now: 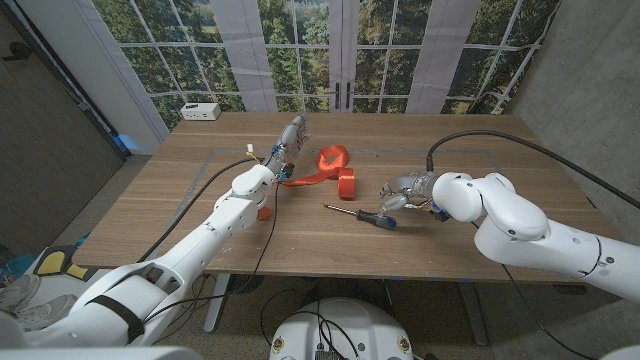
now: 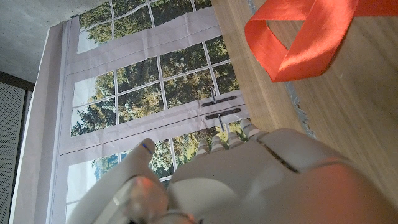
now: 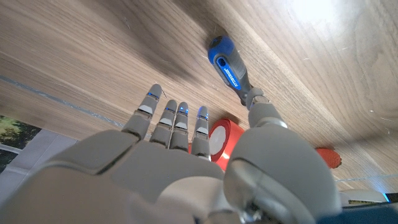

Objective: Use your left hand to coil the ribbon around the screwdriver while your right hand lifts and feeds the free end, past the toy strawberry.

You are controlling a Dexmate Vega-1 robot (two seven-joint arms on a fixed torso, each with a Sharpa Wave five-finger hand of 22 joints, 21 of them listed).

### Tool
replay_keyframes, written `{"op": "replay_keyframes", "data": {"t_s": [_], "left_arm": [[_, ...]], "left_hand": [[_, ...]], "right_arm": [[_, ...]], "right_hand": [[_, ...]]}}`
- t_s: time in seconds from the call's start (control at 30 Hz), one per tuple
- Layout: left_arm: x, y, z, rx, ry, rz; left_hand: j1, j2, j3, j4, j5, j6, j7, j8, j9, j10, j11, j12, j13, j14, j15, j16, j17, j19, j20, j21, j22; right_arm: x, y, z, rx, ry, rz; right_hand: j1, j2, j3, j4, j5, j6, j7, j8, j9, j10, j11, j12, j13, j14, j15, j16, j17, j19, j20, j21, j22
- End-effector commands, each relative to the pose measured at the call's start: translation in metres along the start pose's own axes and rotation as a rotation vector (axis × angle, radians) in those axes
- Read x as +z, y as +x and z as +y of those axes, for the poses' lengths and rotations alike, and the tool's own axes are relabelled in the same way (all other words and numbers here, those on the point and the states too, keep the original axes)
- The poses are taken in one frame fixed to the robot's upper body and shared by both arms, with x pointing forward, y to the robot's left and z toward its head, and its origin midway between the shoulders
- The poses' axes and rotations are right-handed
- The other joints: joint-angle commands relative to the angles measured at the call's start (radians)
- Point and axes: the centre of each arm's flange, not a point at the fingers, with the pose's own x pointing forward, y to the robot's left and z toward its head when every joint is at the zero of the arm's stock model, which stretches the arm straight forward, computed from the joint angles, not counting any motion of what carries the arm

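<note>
Near the head view's centre, the blue-handled screwdriver [image 1: 362, 214] lies on the wooden table [image 1: 180, 200], just left of the right hand [image 1: 405, 190], whose fingers are spread and empty, probably poised to reach. The orange ribbon [image 1: 335, 168] lies loose above it. The left hand [image 1: 288, 140], fingers extended, holds nothing beside the ribbon's left end. The toy strawberry [image 3: 328, 157] sits apart.
</note>
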Motion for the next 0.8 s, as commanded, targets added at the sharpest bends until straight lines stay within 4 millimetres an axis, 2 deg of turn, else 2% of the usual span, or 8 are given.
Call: {"op": "replay_keyframes", "data": {"t_s": [0.03,0.13,0.33,0.43,0.53,0.6,0.8], "left_arm": [[0.0,0.002,0.0,-0.003,0.002,0.004],[0.0,0.002,0.0,-0.004,0.003,0.003],[-0.001,0.003,0.0,0.0,0.003,0.007],[-0.002,0.004,0.0,-0.005,0.0,0.011],[-0.002,0.005,0.001,-0.003,-0.003,0.011],[-0.002,0.005,0.001,-0.003,-0.008,0.01],[-0.003,0.007,0.002,-0.006,-0.008,0.015]], "left_hand": [[0.009,0.025,-0.003,0.004,-0.003,-0.073,-0.007,-0.001,0.001,-0.117,0.006,-0.004,0.005,-0.116,0.002,0.0,0.004,0.003,0.0,-0.002,0.005],[0.009,0.025,-0.003,0.004,-0.003,-0.074,-0.008,-0.001,0.001,-0.117,0.003,-0.004,0.005,-0.117,0.001,0.0,0.004,0.003,0.001,-0.003,0.005],[0.009,0.025,-0.004,0.005,-0.003,-0.074,-0.008,-0.001,0.001,-0.117,0.003,-0.004,0.005,-0.117,0.001,0.0,0.004,0.003,0.001,-0.004,0.005],[0.009,0.025,-0.004,0.005,-0.004,-0.074,-0.008,-0.001,0.001,-0.117,0.004,-0.004,0.005,-0.117,0.001,0.0,0.004,0.003,0.001,-0.005,0.005],[0.009,0.025,-0.004,0.005,-0.004,-0.073,-0.008,-0.001,0.001,-0.116,0.003,-0.004,0.005,-0.117,0.001,0.0,0.004,0.004,0.001,-0.005,0.005],[0.009,0.025,-0.004,0.005,-0.004,-0.073,-0.008,-0.001,0.001,-0.116,0.003,-0.004,0.005,-0.116,0.001,0.0,0.004,0.004,0.001,-0.006,0.005],[0.009,0.024,-0.005,0.005,-0.004,-0.073,-0.008,-0.001,0.001,-0.116,0.003,-0.004,0.005,-0.117,0.001,0.0,0.004,0.004,0.001,-0.007,0.005]], "right_arm": [[0.007,0.006,0.007,-0.018,-0.068,0.015],[0.008,0.005,0.007,-0.061,-0.088,0.016],[0.01,0.007,0.012,-0.093,-0.106,0.005],[0.013,0.006,0.019,-0.171,-0.144,-0.002],[0.014,0.009,0.021,-0.176,-0.18,0.024],[0.013,0.012,0.022,-0.141,-0.162,0.027],[0.015,0.018,0.031,-0.173,-0.195,0.016]], "right_hand": [[0.062,-0.024,0.006,0.011,0.02,0.054,0.01,0.012,0.004,0.041,-0.005,0.008,0.007,0.044,-0.019,0.011,0.009,0.042,-0.008,0.001,0.004],[0.098,-0.036,0.002,0.014,0.03,0.096,0.012,0.019,0.005,0.091,-0.013,0.027,0.011,0.083,-0.032,0.026,0.016,0.072,-0.019,0.006,0.005],[0.126,-0.052,-0.012,0.02,0.041,0.153,0.003,0.031,0.009,0.14,-0.02,0.049,0.02,0.139,-0.054,0.05,0.03,0.097,-0.031,0.009,0.007],[0.142,-0.073,-0.032,0.024,0.053,0.201,-0.002,0.047,0.014,0.184,-0.035,0.073,0.029,0.178,-0.065,0.07,0.046,0.117,-0.039,0.012,0.008],[0.153,-0.09,-0.052,0.029,0.065,0.23,-0.007,0.064,0.024,0.218,-0.045,0.096,0.04,0.217,-0.081,0.091,0.066,0.124,-0.041,0.012,0.01],[0.155,-0.094,-0.06,0.032,0.069,0.242,-0.004,0.071,0.027,0.235,-0.046,0.107,0.044,0.227,-0.078,0.098,0.074,0.126,-0.041,0.011,0.011],[0.172,-0.096,-0.07,0.032,0.081,0.235,-0.007,0.072,0.033,0.219,-0.042,0.11,0.052,0.22,-0.083,0.101,0.091,0.13,-0.041,0.011,0.012]]}}
